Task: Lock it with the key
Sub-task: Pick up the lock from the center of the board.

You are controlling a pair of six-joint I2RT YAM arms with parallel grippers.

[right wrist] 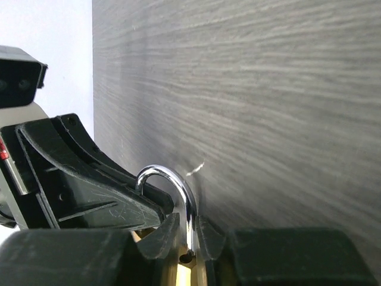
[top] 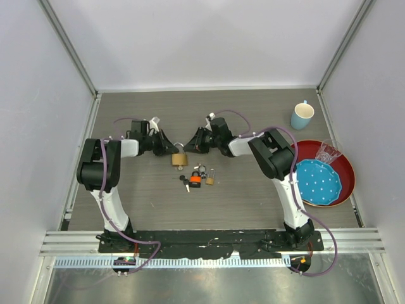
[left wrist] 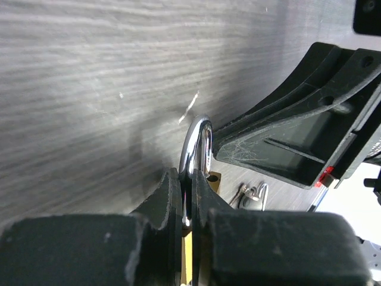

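A brass padlock point(top: 180, 158) with a silver shackle point(top: 180, 147) lies at mid table, between both grippers. My left gripper point(top: 169, 151) is shut on one leg of the shackle point(left wrist: 195, 146), with the brass body point(left wrist: 186, 256) showing between its fingers. My right gripper point(top: 192, 145) is opening around the other shackle leg point(right wrist: 181, 187), just above the brass body point(right wrist: 190, 275). The free shackle end seems to stand above its hole. An orange padlock and keys point(top: 193, 179) with black heads lie on the table just in front; no gripper holds them.
Another small padlock point(top: 209, 179) lies beside the orange one. A light-blue mug point(top: 302, 115) stands at the back right. A red bowl point(top: 345, 166) at the right holds a blue dotted plate point(top: 318, 182) and a clear glass point(top: 327, 152).
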